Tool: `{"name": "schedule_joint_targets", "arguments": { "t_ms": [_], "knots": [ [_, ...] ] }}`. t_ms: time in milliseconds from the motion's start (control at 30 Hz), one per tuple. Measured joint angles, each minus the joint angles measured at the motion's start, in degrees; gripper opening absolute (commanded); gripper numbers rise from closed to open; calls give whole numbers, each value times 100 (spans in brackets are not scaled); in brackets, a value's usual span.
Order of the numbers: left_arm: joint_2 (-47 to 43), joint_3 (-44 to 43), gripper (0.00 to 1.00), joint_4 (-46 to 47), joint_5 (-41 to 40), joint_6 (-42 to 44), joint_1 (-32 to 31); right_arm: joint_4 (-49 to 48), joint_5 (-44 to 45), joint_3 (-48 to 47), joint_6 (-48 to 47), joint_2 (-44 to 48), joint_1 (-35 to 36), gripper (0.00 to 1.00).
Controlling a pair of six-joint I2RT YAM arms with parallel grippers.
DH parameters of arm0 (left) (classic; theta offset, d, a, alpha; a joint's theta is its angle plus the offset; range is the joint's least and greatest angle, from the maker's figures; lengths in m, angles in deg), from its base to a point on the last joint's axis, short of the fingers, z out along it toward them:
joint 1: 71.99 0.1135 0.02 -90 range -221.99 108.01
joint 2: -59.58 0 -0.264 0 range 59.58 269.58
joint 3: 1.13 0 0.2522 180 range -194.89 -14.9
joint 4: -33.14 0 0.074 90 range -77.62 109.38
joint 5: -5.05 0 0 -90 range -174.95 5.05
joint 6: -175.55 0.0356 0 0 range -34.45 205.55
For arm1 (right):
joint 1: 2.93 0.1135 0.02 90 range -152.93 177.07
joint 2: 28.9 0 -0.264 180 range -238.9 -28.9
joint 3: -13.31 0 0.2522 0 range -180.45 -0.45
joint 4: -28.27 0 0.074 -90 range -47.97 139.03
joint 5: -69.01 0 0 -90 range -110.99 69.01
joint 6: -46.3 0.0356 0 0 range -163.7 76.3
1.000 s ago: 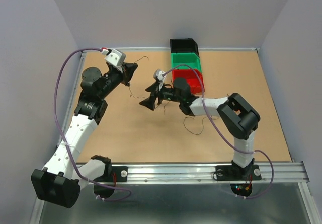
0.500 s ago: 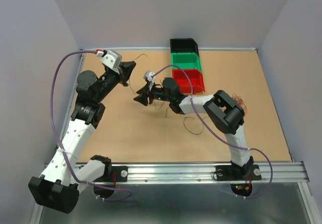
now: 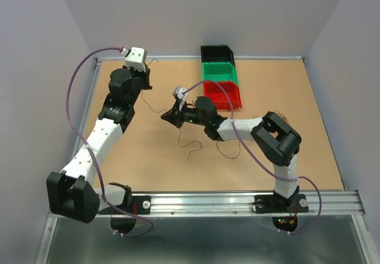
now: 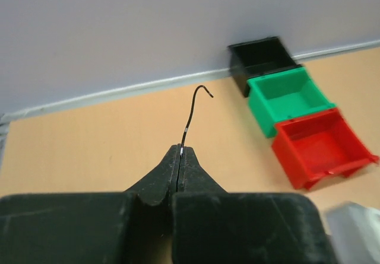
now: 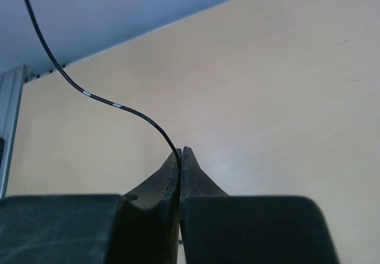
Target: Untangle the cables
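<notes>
The left pincer [image 4: 180, 152] is pressed together on a thin black cable [image 4: 189, 117], and a short hooked end of it stands free beyond the tips. The right pincer [image 5: 181, 152] is also pinched shut on a thin black strand, apparently the same cable, which leaves its tips and arcs up and away to the left in its wrist view.

From above, the left pincer sits near the far-left corner of the tan wooden surface [image 3: 148, 175]. The right pincer hangs toward the middle, nearer the far edge than the near one. The held span therefore lies on a diagonal from the far-left corner toward the centre, and it looks slack rather than taut.

A loose tail [image 3: 191, 148] drops below the right pincer and curls on the surface toward the near edge. Whether it crosses another strand there is too fine to tell.

The next move likely turns on this axis. Drawing the pincers apart along the diagonal would straighten the span, and the right arm is nearer the tail.
</notes>
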Motion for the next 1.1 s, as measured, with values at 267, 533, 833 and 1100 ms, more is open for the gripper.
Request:
{"name": "schedule_joint_targets", "arguments": {
  "t_ms": [267, 533, 833, 1100],
  "knots": [
    [833, -72, 0, -129, -1113, 11, 203, 439, 2695, 518, 1001, 1104, -157, 0],
    [1119, -254, 0, -157, -426, -13, 138, 756, 3807, 866, 2271, 1755, -1357, 1],
    [2061, -446, 0, -238, 1021, -24, 221, 1438, 4225, -90, 2535, 1880, -1602, 0],
    [2474, -1023, 0, -365, 2166, 111, -190, 1569, 3965, -1174, 2577, 1438, -2031, 1]
  ]
}}
